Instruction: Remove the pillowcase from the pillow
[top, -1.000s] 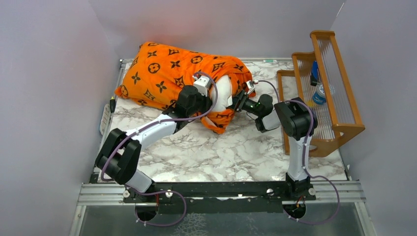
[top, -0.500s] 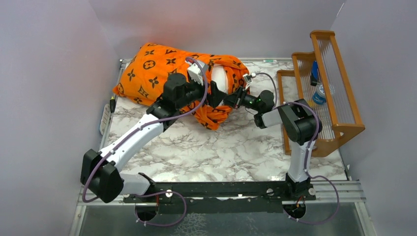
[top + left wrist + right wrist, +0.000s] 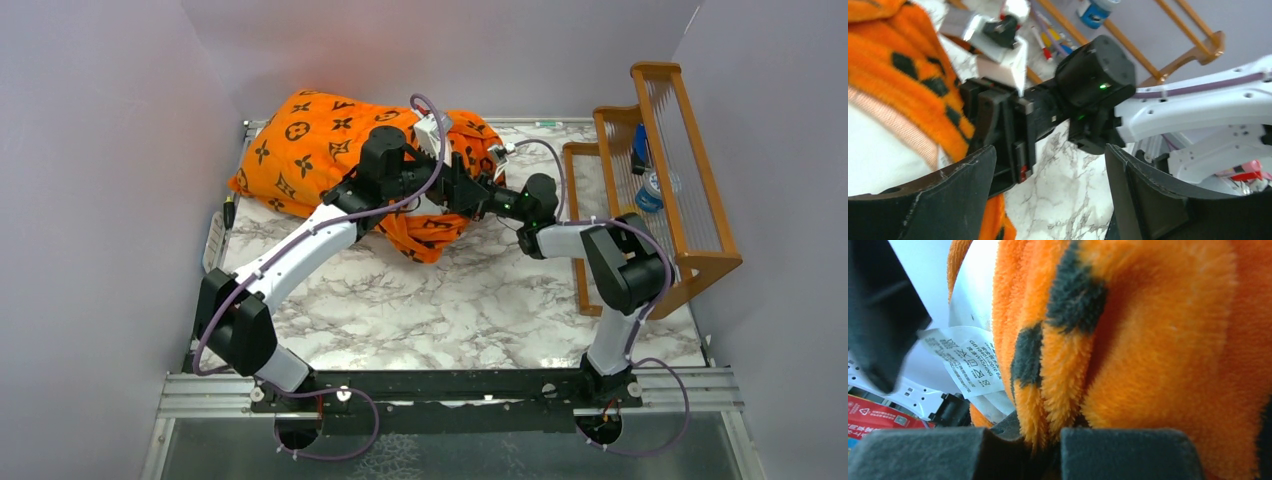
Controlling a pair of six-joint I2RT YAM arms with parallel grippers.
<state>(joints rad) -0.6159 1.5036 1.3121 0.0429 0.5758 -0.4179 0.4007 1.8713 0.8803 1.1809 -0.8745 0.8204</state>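
Note:
The orange pillowcase (image 3: 310, 160) with black motifs lies bunched at the back left of the marble table (image 3: 450, 300). Both arms meet at its open right end. My right gripper (image 3: 1048, 445) is shut on a plush orange fold of the pillowcase (image 3: 1158, 340), beside the white pillow (image 3: 970, 290) and its care label (image 3: 965, 360). My left gripper (image 3: 1050, 200) is open just above the right gripper (image 3: 480, 195), with the right gripper and table showing between its fingers (image 3: 948, 200). A patch of pillow (image 3: 878, 155) shows inside the pillowcase hem (image 3: 908, 100). From above, the pillowcase hides most of the pillow.
A wooden rack (image 3: 690, 250) stands at the right edge with a blue-capped bottle (image 3: 650, 190) inside. A small black and yellow tool (image 3: 229, 212) and a white strip (image 3: 213, 243) lie at the table's left edge. Grey walls enclose the back and sides.
My left gripper has opened and swung back and right over the pillowcase opening. My right gripper has pushed in and shut on the orange hem. The bundle shifted slightly backward.

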